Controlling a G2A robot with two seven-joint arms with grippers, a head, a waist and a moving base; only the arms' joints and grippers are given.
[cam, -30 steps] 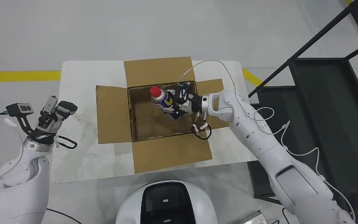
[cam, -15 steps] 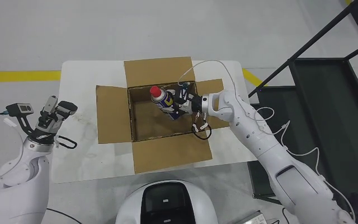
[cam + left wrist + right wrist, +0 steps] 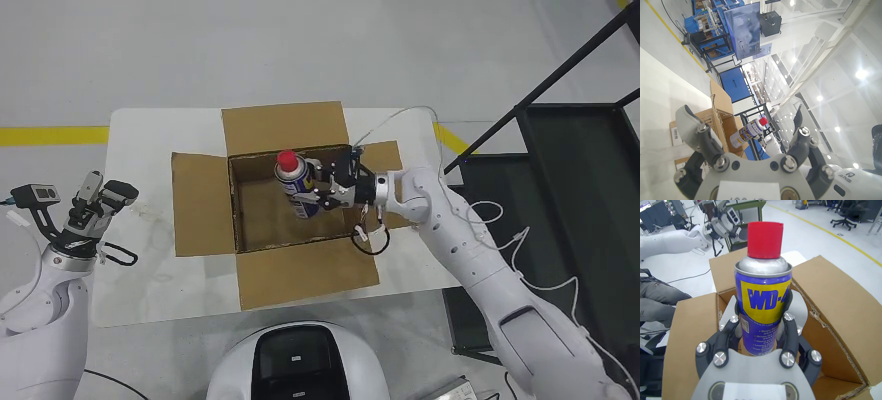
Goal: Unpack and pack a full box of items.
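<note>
A blue and yellow spray can point(image 3: 299, 185) with a red cap is held in the open cardboard box point(image 3: 205, 205) in the middle of the table. My right gripper point(image 3: 322, 191) is shut on the can's body point(image 3: 762, 300), its fingers clamping both sides, with the box's bottom below it. The can point(image 3: 746, 132) hangs tilted in the box point(image 3: 719, 121) in the left wrist view. My left gripper point(image 3: 98, 195) stands open beyond the table's left edge, well away from the box, with nothing between its fingers point(image 3: 687, 121).
The box's four flaps lie spread out on the white table point(image 3: 150, 150). A dark metal rack point(image 3: 560, 150) stands right of the table. A yellow floor line point(image 3: 50, 134) runs behind on the left.
My right gripper has lifted the spray can up and slightly right, still within the box. The left arm has stayed where it was.
</note>
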